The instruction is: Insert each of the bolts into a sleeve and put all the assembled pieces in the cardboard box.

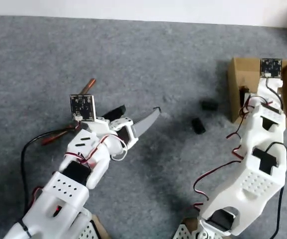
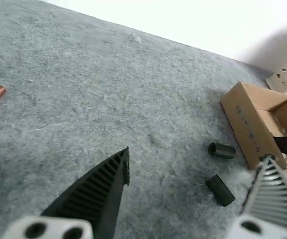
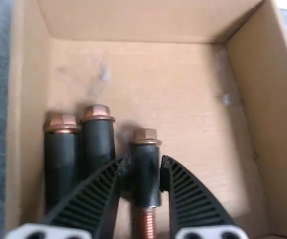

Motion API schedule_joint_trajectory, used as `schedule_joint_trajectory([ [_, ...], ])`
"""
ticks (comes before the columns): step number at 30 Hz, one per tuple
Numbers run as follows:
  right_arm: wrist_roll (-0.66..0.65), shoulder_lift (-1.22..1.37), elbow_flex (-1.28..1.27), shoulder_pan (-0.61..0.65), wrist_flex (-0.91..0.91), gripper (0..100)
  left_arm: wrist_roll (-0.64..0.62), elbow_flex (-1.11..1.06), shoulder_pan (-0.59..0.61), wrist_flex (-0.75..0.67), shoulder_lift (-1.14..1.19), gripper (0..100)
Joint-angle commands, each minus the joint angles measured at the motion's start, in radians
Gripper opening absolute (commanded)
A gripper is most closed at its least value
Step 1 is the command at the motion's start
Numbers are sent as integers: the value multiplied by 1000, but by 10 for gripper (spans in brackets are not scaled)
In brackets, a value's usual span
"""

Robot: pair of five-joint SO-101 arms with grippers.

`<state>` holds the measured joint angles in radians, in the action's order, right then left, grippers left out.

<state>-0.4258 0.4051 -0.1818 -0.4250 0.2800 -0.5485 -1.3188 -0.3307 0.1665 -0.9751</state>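
We saw the right gripper [image 3: 142, 162] down inside the open brown cardboard box [image 3: 148, 74]. Its two ribbed black fingers were closed narrowly on either side of an assembled piece [image 3: 145, 152], a copper-coloured hex-head bolt pushed through a black cylindrical sleeve. The piece's long axis ran in line with the fingers, with the hex head pointing away from the wrist toward the box's far wall and the bare threaded end back toward the wrist. It sat parallel to and just beside two finished pieces [image 3: 61, 154] in the box, heads the same way; whether it touched the floor we could not tell. We judged this the depositing step for the third piece. The next move would call for spreading the fingers and lifting straight out without dragging the neighbours. The left gripper [image 2: 197, 154] hung wide open and empty above the grey carpet [image 2: 108, 74]. Two loose black sleeves [image 2: 222, 150] lay near the box and copper-coloured bolts [image 1: 87, 86] beside the left arm, so assembling remained.
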Motion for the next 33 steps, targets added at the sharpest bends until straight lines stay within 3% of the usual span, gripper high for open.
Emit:
schedule_joint_trajectory([
  [1,11,-33,58,22,16,88,11,39,15,-2,-13,375],
  [7,23,-140,50,58,31,89,11,35,15,-2,-13,375],
  [11,94,-245,58,88,171,89,11,35,15,-2,-13,375],
  [18,92,-412,51,197,361,89,11,33,16,-2,-12,375],
  [24,-41,-469,51,306,522,89,11,33,18,-2,-12,375],
  [33,-127,-469,48,371,696,89,11,35,50,-2,-12,375],
])
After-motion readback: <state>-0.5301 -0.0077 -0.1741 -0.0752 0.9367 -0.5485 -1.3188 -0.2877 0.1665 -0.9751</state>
